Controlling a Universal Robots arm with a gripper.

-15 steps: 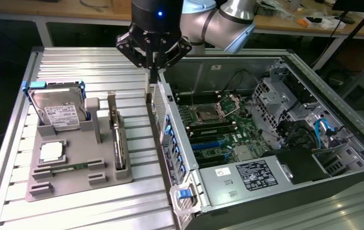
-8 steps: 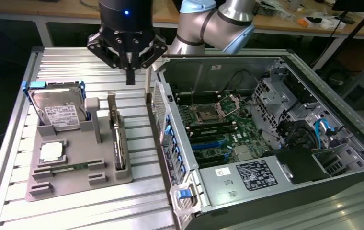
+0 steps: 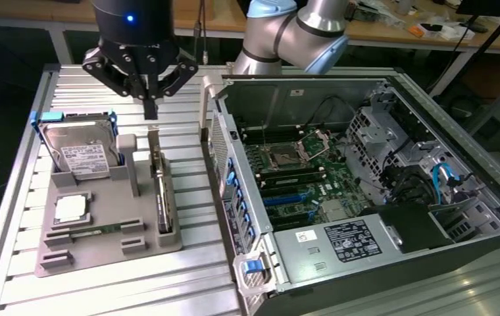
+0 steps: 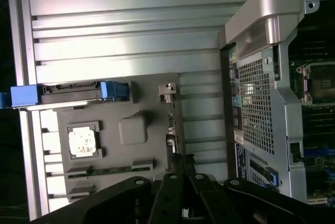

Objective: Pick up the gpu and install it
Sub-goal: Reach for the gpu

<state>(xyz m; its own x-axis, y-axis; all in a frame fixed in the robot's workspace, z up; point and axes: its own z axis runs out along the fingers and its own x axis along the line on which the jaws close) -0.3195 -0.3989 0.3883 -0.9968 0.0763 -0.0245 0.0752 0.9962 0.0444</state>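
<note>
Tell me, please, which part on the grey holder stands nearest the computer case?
The gpu, the thin dark card standing on edge at the holder side facing the case; the hard drive, chip and memory stick sit farther off.

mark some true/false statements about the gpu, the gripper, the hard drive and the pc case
1. The gpu stands on edge in a slot of the grey holder. True.
2. The gripper is holding the gpu. False: it is shut on nothing and hangs above the far end of the holder.
3. The computer case is open, with the motherboard exposed. True.
4. The hard drive lies inside the computer case. False: it sits in the grey holder, in its blue frame, on the exterior view's left of the gpu.
5. The gpu is plugged into the motherboard. False: it is in the holder, outside the case.
</note>
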